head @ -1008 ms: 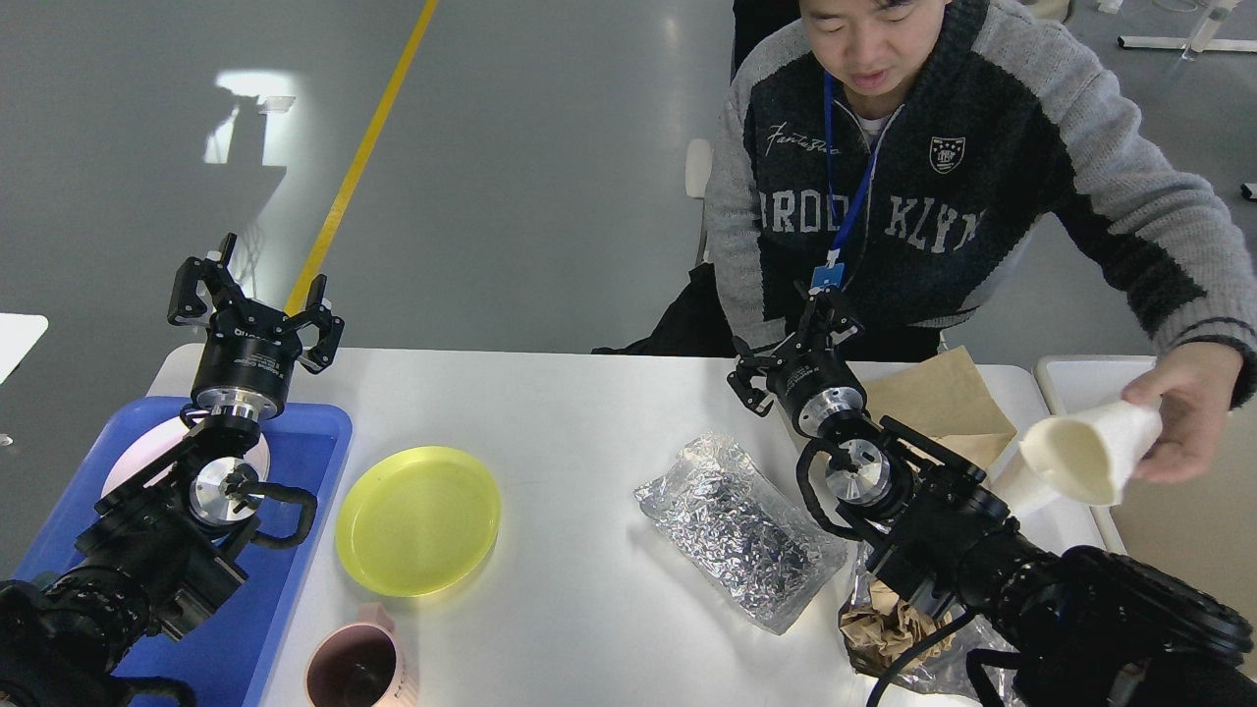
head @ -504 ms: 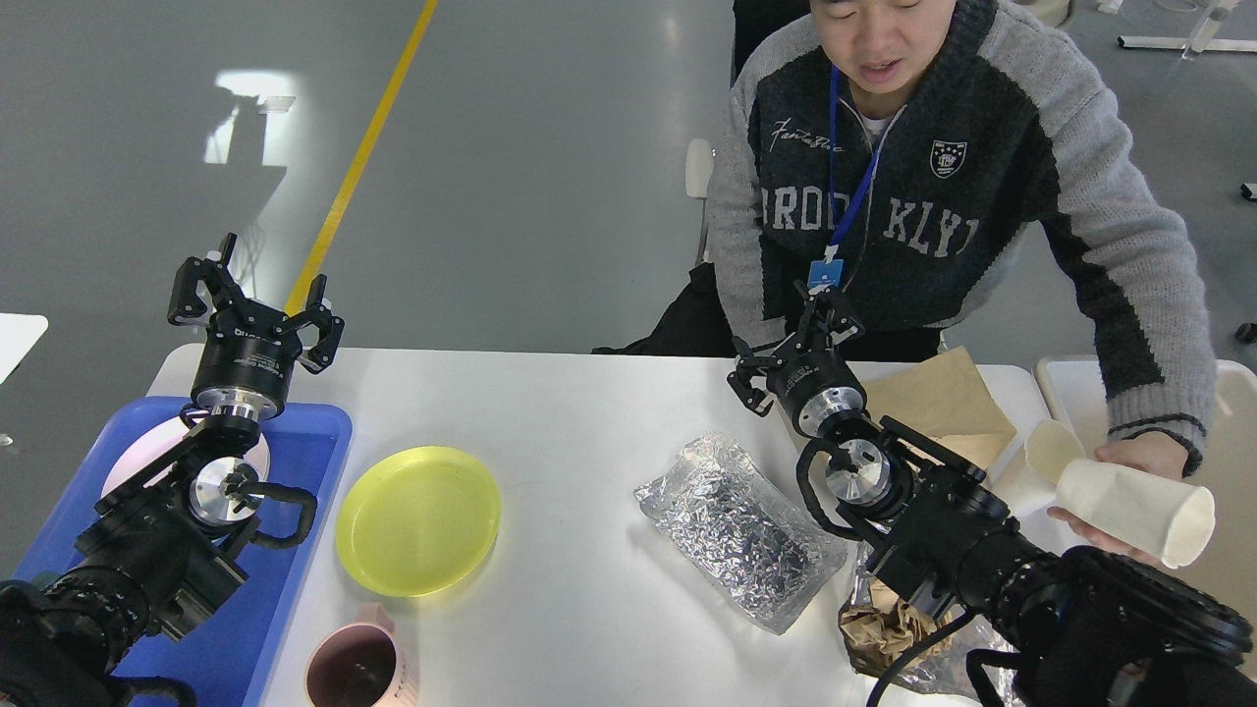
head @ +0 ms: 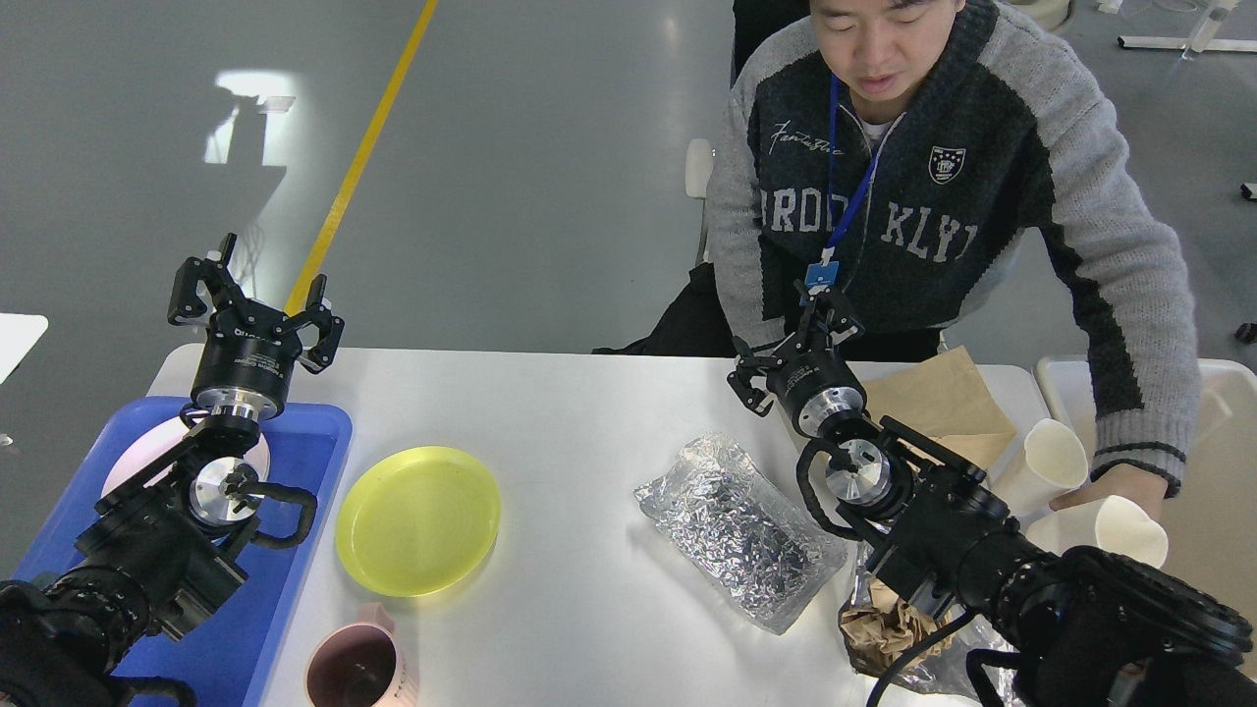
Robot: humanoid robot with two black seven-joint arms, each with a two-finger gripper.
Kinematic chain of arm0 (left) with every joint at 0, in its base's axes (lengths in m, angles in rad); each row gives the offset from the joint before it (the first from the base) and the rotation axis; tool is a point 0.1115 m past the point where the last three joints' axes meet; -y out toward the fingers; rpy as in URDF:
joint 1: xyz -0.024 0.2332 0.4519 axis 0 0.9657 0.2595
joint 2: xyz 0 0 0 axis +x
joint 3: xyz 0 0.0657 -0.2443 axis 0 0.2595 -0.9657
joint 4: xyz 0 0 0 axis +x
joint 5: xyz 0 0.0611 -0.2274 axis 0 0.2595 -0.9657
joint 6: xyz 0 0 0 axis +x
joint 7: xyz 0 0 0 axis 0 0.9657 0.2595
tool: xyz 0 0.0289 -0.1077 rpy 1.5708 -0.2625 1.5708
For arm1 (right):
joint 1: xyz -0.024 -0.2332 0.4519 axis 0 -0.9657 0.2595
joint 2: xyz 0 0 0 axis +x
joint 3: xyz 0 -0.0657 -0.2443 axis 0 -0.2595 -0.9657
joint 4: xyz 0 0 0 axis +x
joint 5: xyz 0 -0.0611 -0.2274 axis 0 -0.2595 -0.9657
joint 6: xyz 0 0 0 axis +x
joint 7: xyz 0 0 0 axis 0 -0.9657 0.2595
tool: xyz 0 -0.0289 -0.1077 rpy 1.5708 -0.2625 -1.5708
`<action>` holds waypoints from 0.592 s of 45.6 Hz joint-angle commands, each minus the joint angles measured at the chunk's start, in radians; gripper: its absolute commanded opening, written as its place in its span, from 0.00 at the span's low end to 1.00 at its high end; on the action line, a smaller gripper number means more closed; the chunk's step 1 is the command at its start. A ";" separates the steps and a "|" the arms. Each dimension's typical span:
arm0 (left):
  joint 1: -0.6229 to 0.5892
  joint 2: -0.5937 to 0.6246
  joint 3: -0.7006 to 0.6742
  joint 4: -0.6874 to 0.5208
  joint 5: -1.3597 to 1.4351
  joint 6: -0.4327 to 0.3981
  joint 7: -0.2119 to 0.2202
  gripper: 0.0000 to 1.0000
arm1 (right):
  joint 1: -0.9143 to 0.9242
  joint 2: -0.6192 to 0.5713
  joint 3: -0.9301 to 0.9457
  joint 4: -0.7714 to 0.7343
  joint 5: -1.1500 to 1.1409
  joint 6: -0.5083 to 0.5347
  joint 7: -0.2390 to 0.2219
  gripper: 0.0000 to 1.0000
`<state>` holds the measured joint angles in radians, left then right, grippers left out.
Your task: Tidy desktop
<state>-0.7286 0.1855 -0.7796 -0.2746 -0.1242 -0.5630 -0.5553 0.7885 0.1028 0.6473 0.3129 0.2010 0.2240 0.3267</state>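
Black metal marks both grippers. The left gripper [head: 253, 295] stands raised over the far left corner of the desktop [head: 570, 412], fingers spread wide, nothing between them. The right gripper [head: 791, 349] hangs above the far edge near the middle-right, fingers also apart and empty. Below the left arm a blue tray [head: 295, 462] sits on the left end of the desktop, with a pale plate [head: 133, 462] lying in it, partly hidden by the arm. Just beside the tray lies a yellow plate [head: 417, 520], and near the front edge stands a pink cup [head: 355, 668]. The white desktop fills the lower half of the view, running from the tray to the right side. In its middle-right lies a crumpled foil bag [head: 732, 525], close to the right arm. Behind that arm a brown paper bag [head: 943, 403] lies flat; crumpled brown paper [head: 884, 628] shows under the arm near the front. At the right end one paper cup stands upright and another is on its side, a man's hand [head: 1105, 483] touching them. The man [head: 913, 177] leans over from the far side in a grey sweater. A cream bin [head: 1208, 471] stands just right of the desktop.
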 commanded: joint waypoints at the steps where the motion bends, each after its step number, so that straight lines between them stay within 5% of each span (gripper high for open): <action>1: 0.000 0.000 0.000 0.000 0.000 0.000 0.000 0.97 | 0.000 0.000 0.000 0.000 0.000 0.000 0.000 1.00; 27: 0.000 0.000 0.000 0.000 0.000 0.000 0.000 0.97 | 0.000 0.000 0.000 0.000 0.000 0.000 0.000 1.00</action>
<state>-0.7286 0.1854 -0.7796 -0.2746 -0.1244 -0.5630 -0.5553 0.7885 0.1028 0.6473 0.3129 0.2010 0.2239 0.3267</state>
